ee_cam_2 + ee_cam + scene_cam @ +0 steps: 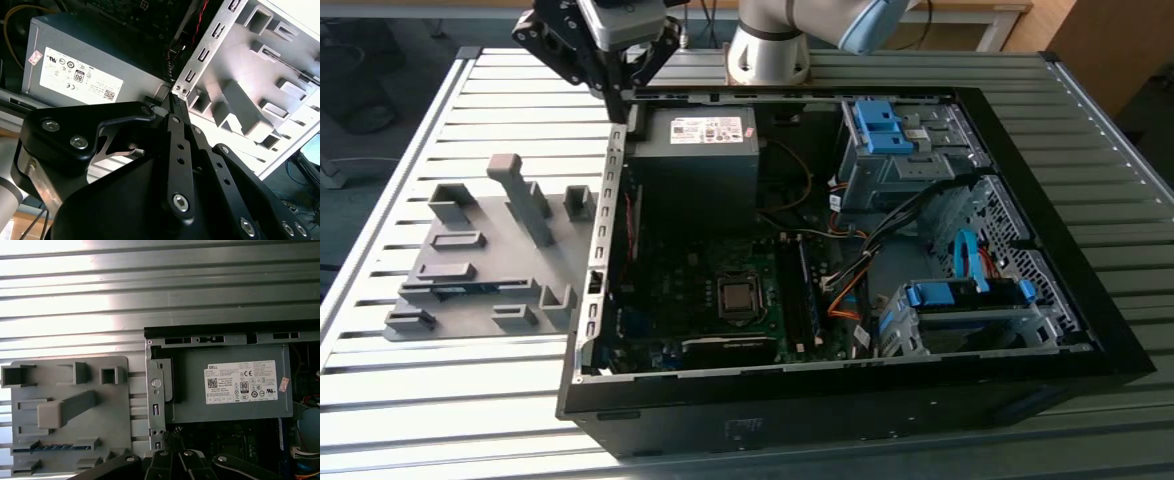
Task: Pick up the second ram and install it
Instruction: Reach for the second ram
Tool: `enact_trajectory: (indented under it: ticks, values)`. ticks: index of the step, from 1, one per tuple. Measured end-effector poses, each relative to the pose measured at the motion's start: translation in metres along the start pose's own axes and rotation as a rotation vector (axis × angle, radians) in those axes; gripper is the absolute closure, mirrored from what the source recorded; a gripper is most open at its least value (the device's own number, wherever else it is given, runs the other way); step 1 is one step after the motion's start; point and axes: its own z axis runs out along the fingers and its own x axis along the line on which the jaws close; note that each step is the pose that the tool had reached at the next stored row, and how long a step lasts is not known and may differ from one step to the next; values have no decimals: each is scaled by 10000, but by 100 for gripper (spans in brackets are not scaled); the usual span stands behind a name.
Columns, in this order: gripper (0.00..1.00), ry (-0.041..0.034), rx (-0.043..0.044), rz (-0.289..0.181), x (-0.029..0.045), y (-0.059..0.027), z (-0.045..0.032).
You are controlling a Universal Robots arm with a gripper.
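The second ram [52, 446] is a thin blue-green stick standing on its long edge in a slot of the grey fixture plate [120, 415]. In the exterior view the second ram [460, 290] shows as a bluish strip near the front of the fixture plate [487, 262]. My gripper [616, 100] hangs above the back corner of the open computer case [607, 200], on the exterior view's left, well away from the stick. In both wrist views the gripper [175, 97] [172, 432] has its fingers pressed together with nothing between them.
The grey power supply [694, 150] sits just beside the gripper inside the case. The motherboard [720, 290] with its CPU socket lies lower. Blue drive cages [967, 305] and cables fill the right side. Upright grey blocks [520, 195] stand on the fixture plate. The slatted table [454, 400] carries everything.
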Motion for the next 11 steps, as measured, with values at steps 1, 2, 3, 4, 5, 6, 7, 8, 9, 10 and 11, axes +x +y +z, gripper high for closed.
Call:
enact_trajectory:
  ticks: [1, 2, 3, 4, 5, 6, 7, 8, 9, 10, 11]
  values:
    - [89, 0, -1, 0, 4, 0, 1]
    - [89, 0, -2, 1, 9, -1, 2]
    - [89, 0, -1, 1, 13, -1, 2]
    - [89, 0, -1, 0, 17, -2, 3]
    - [89, 0, -1, 0, 21, -2, 3]
    - [89, 0, -1, 0, 25, -2, 3]
    - [89, 1, -1, 0, 28, -2, 4]
    - [89, 1, -1, 0, 31, -3, 4]
    - [89, 1, -1, 0, 34, -3, 5]
    - [89, 2, -1, 0, 38, -3, 5]
    - [89, 2, -1, 1, 41, -4, 6]
